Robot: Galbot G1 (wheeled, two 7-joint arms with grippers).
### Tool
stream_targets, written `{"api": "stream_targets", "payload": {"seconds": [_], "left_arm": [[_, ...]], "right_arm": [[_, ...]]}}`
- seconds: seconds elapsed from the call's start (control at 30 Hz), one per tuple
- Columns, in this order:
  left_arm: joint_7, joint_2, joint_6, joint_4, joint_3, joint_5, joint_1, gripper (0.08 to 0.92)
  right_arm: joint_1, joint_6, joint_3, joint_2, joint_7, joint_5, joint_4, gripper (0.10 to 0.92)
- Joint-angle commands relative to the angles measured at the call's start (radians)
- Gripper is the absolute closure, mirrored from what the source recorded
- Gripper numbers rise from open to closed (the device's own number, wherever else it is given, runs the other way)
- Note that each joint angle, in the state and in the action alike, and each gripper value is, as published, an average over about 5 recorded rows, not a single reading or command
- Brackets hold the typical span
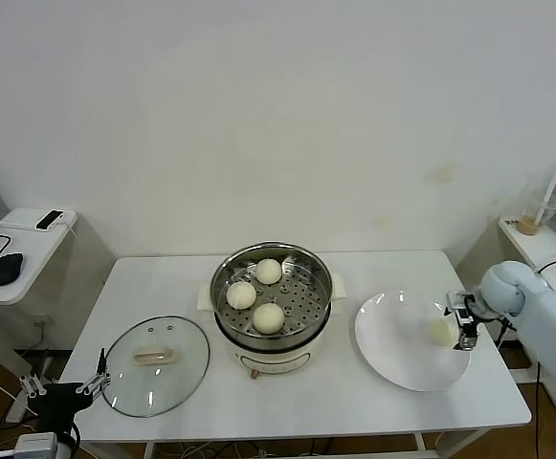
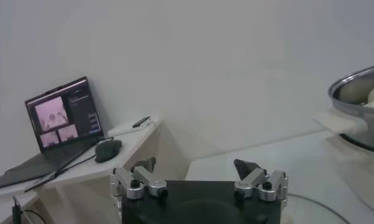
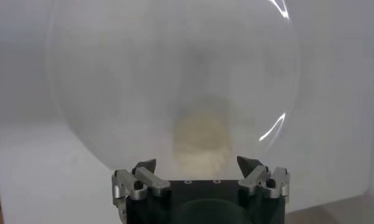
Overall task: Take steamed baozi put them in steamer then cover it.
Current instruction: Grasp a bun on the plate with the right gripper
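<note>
You have three steamed baozi (image 1: 268, 317) sitting in the steamer (image 1: 230, 273) at the middle of the surface (image 1: 163, 277): smooth, round, cream-white, resting on the perforated tray, one far, one left, one near. They lie close together.

The fourth baozi (image 1: 442, 331) lies on the right part of the white plate (image 1: 392, 335), to the right of the steamer. In the right wrist view it reads as a soft pale-yellow lump (image 3: 201, 143).

Your right end effector (image 1: 465, 327) is at the plate's right edge, just beside that bun; its fingers (image 3: 145, 165) stand apart, released, with the bun between and ahead of them. Contact cannot be told.

The cover (image 1: 155, 364), clear glass with a metal rim and cream oblong handle, lies flat on the near left of the surface, apart from the steamer.

Your left end effector (image 1: 65, 385) waits off the near left corner, beside the cover, fingers (image 2: 249, 167) spread and holding nothing.
</note>
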Motion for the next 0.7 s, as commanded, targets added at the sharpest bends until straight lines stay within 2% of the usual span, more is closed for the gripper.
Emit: {"api": "stream_targets", "payload": {"seconds": [0.03, 0.23, 0.47, 0.7], "left_arm": [[0.0, -0.002, 0.0, 0.005, -0.001, 0.0, -0.004, 0.177], [0.0, -0.005, 0.0, 0.01, 0.0, 0.0, -0.006, 0.177], [-0.001, -0.005, 0.0, 0.009, 0.003, 0.001, -0.009, 0.177], [-0.001, -0.006, 0.0, 0.011, 0.004, 0.001, -0.012, 0.177]], "right_arm": [[-0.005, -0.001, 0.014, 0.062, 0.01, -0.046, -0.078, 0.226], [0.0, -0.007, 0.011, 0.059, 0.006, -0.044, -0.079, 0.282], [0.022, -0.014, -0.004, 0.05, -0.002, -0.026, -0.067, 0.388], [0.116, -0.038, -0.072, 0.006, -0.023, 0.051, 0.021, 0.422]]}}
